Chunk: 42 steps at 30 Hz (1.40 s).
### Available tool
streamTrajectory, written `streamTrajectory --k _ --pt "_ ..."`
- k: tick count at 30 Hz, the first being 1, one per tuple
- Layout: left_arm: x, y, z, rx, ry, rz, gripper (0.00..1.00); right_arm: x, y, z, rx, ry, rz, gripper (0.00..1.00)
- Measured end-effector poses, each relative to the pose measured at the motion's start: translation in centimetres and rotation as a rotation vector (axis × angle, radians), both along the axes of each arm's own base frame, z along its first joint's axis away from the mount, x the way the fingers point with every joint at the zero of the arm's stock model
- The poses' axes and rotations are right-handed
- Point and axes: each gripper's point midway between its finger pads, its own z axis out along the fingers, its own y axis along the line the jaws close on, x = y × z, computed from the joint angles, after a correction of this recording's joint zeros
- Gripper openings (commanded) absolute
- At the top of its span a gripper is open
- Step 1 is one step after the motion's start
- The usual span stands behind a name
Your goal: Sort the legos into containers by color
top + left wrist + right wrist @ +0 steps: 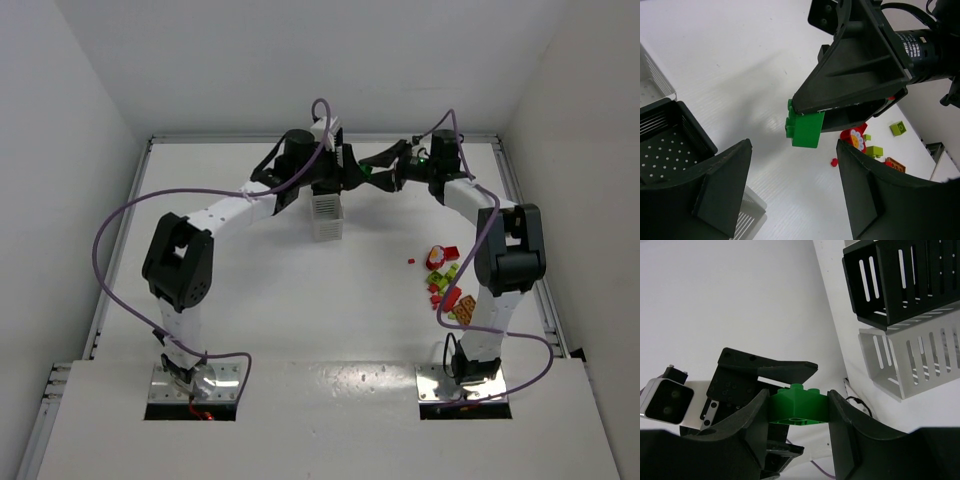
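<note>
Early days here: your right gripper (798, 412) pinches one green brick (805, 130) in mid-air at 12 o'clock, jaws part-closed on it, just beside the bins. Your left gripper (792, 150) gapes wide around it, holding nothing, its fingers not touching the brick, so I'd call this a handover. The black bin (670, 142) shows no brick on the floor I can see. The white bin (326, 218) is too hidden to judge. The pile (447, 282) at 3 o'clock sits unsorted, so nearly everything is left.
</note>
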Motion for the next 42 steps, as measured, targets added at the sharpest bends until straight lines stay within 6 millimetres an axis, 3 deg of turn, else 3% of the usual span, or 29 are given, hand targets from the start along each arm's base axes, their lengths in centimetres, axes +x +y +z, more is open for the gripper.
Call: streamTrajectory --k 6,12,14,15,18,23,26,29,32,34,38,42 --pt "0.6 -0.6 0.3 -0.016 -0.007 -0.004 0.68 -0.2 0.1 0.5 0.014 -0.02 0.021 0.0" --pt "1.0 -1.8 -0.1 -0.022 -0.007 -0.014 0.41 -0.3 0.3 0.8 0.023 -0.029 0.034 0.0" --pt "0.9 -2.4 0.2 -0.021 -0.019 -0.027 0.35 -0.3 0.3 0.9 0.023 -0.031 0.031 0.09" --pt "0.9 -2.5 0.2 -0.014 -0.026 -0.03 0.29 -0.2 0.3 0.9 0.024 -0.03 0.029 0.24" --pt "1.1 -2.7 0.3 -0.009 -0.041 -0.035 0.19 0.0 0.0 1.1 0.026 -0.029 0.021 0.53" --pt "1.0 -2.7 0.1 -0.007 -0.038 -0.035 0.15 0.3 -1.1 1.5 0.035 -0.045 0.016 0.75" --pt "1.2 -2.1 -0.7 0.011 -0.026 -0.015 0.14 1.5 -3.9 2.0 0.017 -0.094 -0.029 0.79" --pt "1.8 -0.7 -2.0 0.061 -0.009 0.04 0.14 3.5 -8.9 2.5 -0.068 -0.194 -0.112 0.79" --pt "3.6 1.7 -2.5 0.138 -0.02 0.133 0.14 5.8 -14.6 3.2 -0.287 -0.31 -0.204 0.79" --pt "5.5 3.6 -1.3 0.175 -0.051 0.196 0.14 6.6 -17.4 3.7 -0.504 -0.438 -0.217 0.79" --pt "10.6 6.2 3.0 0.182 -0.166 0.313 0.14 4.5 -18.6 3.5 -0.816 -0.559 -0.119 0.79" --pt "14.0 8.0 4.0 0.193 -0.2 0.378 0.14 0.9 -19.3 1.6 -1.011 -0.584 0.013 0.79"
